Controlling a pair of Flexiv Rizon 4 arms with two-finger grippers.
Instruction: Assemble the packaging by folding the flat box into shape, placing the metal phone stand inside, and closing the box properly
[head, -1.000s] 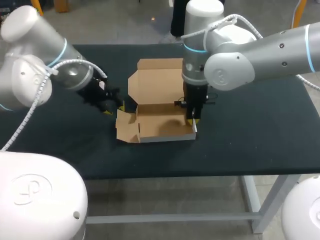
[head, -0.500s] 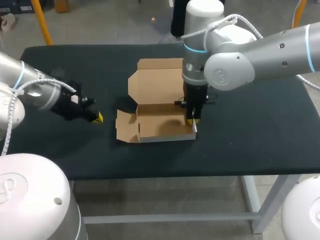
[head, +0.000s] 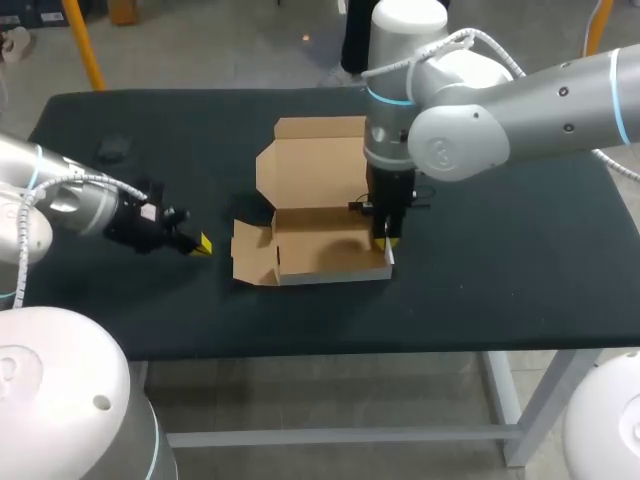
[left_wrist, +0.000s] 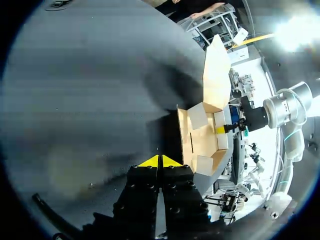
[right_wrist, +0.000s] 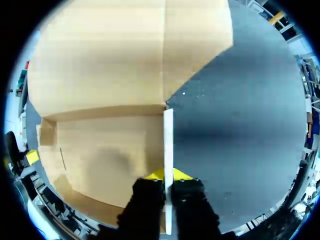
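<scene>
A small dark item (head: 112, 148) at the worktop's (head: 500, 270) far left is too dim to identify. The open-lidded box (head: 320, 245) sits mid-worktop, bare cardboard inside. The right end effector (head: 385, 240) pinches its right wall; the left end effector (head: 203, 244), tips together, grips nothing.

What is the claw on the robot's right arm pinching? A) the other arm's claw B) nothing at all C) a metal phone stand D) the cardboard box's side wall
D: the right claw has its yellow tips on both sides of the cardboard box's side wall.
</scene>
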